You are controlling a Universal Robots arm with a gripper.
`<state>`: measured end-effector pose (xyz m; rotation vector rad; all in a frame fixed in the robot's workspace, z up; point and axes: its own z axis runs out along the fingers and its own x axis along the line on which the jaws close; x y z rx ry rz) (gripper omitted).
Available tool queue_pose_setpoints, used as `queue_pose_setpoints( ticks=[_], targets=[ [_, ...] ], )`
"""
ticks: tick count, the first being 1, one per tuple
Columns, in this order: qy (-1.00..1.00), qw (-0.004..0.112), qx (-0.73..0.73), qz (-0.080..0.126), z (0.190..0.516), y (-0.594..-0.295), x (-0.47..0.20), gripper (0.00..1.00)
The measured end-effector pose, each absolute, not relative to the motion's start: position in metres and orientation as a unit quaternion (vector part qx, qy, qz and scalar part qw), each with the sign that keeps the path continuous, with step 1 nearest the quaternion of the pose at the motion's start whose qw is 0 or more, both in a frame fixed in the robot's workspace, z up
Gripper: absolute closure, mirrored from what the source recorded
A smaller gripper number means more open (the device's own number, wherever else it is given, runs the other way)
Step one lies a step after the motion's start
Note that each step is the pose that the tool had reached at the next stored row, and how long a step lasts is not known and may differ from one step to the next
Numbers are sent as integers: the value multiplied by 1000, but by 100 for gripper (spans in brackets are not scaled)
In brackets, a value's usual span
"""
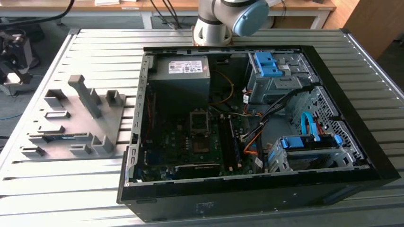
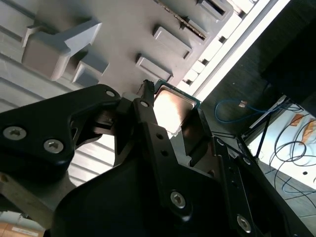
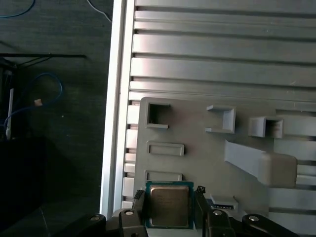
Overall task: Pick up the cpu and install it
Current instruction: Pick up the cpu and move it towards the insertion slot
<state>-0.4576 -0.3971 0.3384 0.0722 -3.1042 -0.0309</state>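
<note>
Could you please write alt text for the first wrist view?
The gripper holds the cpu by its edges over a grey fixture plate with moulded slots, on a slatted metal table. Dark floor lies beside the table.

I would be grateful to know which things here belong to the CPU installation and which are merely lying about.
Job: cpu, held in the gripper; motherboard socket.
Lying about: grey parts holder; power-supply box; blue drive bays.

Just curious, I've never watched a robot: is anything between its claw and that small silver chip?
Nothing visible does: the gripper clasps the cpu between its fingers, over the grey tray.
</note>
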Motion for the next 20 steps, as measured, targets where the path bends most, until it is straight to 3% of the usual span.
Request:
queue_pose_setpoints(
  ticks=[10,20],
  targets=[
    [-1000,18,23,-11,384,-397,-458,53],
    [-1000,18,23,-10,386,-397,-455,53]
  ],
)
